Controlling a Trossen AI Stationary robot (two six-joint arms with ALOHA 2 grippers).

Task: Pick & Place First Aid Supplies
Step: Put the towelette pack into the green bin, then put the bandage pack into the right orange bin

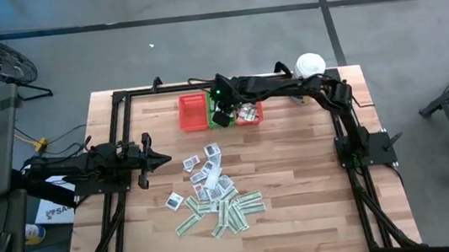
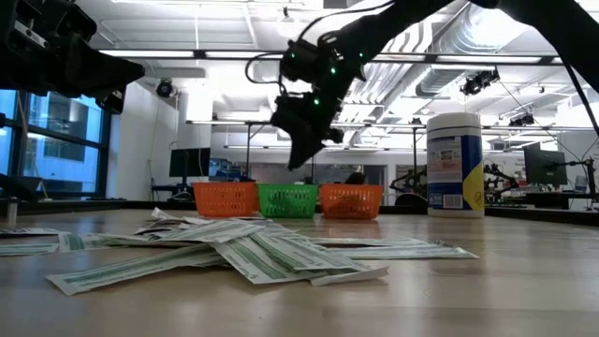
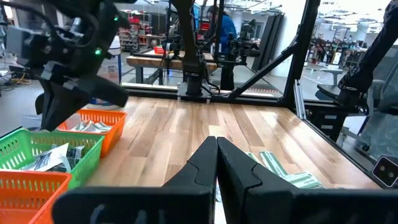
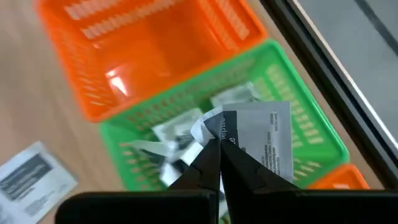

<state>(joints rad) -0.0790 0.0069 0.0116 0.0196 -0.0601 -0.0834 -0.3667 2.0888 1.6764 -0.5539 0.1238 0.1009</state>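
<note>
The first aid supplies lie as a loose pile of white and green-striped packets point(image 1: 216, 196) point(image 2: 234, 251) on the wooden table's near middle. Three mesh baskets stand in a row at the far edge: red-orange point(image 1: 192, 113), green point(image 1: 220, 118) point(image 4: 292, 93) and orange point(image 1: 250, 114). My right gripper point(image 4: 217, 152) point(image 2: 301, 140) hangs over the green basket, shut on a white printed packet point(image 4: 264, 140). More white packets point(image 4: 177, 134) lie inside the green basket. My left gripper point(image 1: 160, 159) point(image 3: 216, 163) waits shut at the table's left, holding nothing. My right gripper pinches the white packet by one crumpled edge point(image 4: 233, 134) between its two fingertips. The fingers slant downward, coming from the table's right. The packet is lifted clear and juts out past the fingertips, above the green basket's inside.
A big white tub with a blue label point(image 1: 311, 65) point(image 2: 454, 164) stands at the far right corner. One white packet point(image 4: 34, 174) lies on the table near the baskets. A black frame point(image 1: 120, 100) runs along the table's edges.
</note>
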